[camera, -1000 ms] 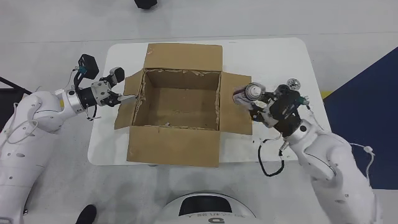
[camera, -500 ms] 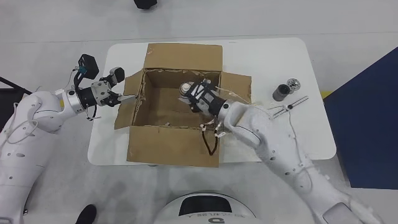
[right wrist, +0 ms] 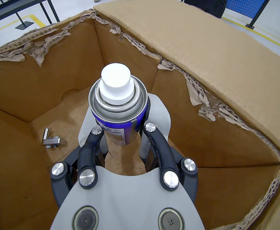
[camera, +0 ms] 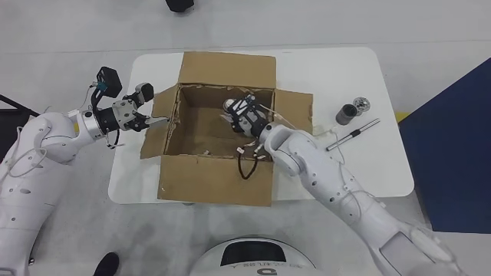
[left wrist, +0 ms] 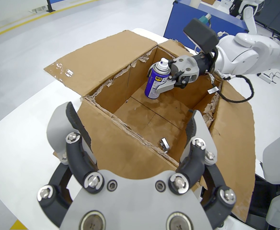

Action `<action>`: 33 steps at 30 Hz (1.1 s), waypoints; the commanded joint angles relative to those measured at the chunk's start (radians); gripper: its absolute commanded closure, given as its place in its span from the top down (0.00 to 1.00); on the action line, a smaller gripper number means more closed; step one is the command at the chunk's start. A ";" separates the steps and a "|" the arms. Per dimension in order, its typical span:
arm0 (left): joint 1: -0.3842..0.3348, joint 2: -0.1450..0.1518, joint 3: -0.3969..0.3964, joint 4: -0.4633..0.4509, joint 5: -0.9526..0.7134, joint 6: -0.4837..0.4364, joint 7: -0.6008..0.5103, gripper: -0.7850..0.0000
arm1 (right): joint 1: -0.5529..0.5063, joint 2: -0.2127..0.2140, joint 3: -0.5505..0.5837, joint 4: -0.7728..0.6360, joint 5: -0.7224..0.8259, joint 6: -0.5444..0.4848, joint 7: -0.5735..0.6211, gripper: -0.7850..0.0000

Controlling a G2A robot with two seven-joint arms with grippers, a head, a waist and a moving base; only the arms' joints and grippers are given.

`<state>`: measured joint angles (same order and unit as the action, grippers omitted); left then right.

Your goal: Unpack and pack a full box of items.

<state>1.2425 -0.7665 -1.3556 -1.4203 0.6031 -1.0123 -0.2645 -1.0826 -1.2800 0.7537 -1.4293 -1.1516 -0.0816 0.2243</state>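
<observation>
Status: packing appears to be in progress, at an early stage.

1. The brown cardboard box (camera: 215,180) stands on the white table (camera: 337,69) with all its flaps open.
2. The right gripper (right wrist: 122,130) is clamped on the blue spray can with a silver top and white cap (left wrist: 154,82). The can is upright, low inside the box near the back wall (contact with the floor cannot be confirmed).
3. A small metal bracket (right wrist: 50,141) lies on the box floor.
4. The left gripper (left wrist: 131,120) is at the left flap, fingers spread, holding nothing.

Remaining, as judged: release the can, then load the dark cylinder (camera: 347,113), the silver cylinder (camera: 361,104) and the metal rod (camera: 353,134), all on the table to the right of the box.
</observation>
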 commanded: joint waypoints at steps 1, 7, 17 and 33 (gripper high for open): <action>0.000 0.000 0.000 0.000 0.000 0.000 0.000 1.00 | -0.006 0.001 0.009 -0.005 0.000 -0.006 0.000 0.00; 0.000 0.000 0.000 0.000 0.000 0.000 0.000 1.00 | -0.073 0.018 0.052 -0.155 -0.079 0.005 0.001 0.00; 0.000 0.000 0.000 0.000 0.000 0.000 0.000 1.00 | -0.099 0.026 0.090 -0.285 -0.085 0.008 0.301 0.00; 0.000 0.000 0.000 0.000 0.000 0.000 0.000 1.00 | 0.102 -0.079 -0.105 -0.080 -0.056 0.177 0.631 0.00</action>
<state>1.2425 -0.7665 -1.3556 -1.4203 0.6031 -1.0123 -0.2645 -0.9892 -1.3533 0.6575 -1.5181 -1.2167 0.0939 0.8361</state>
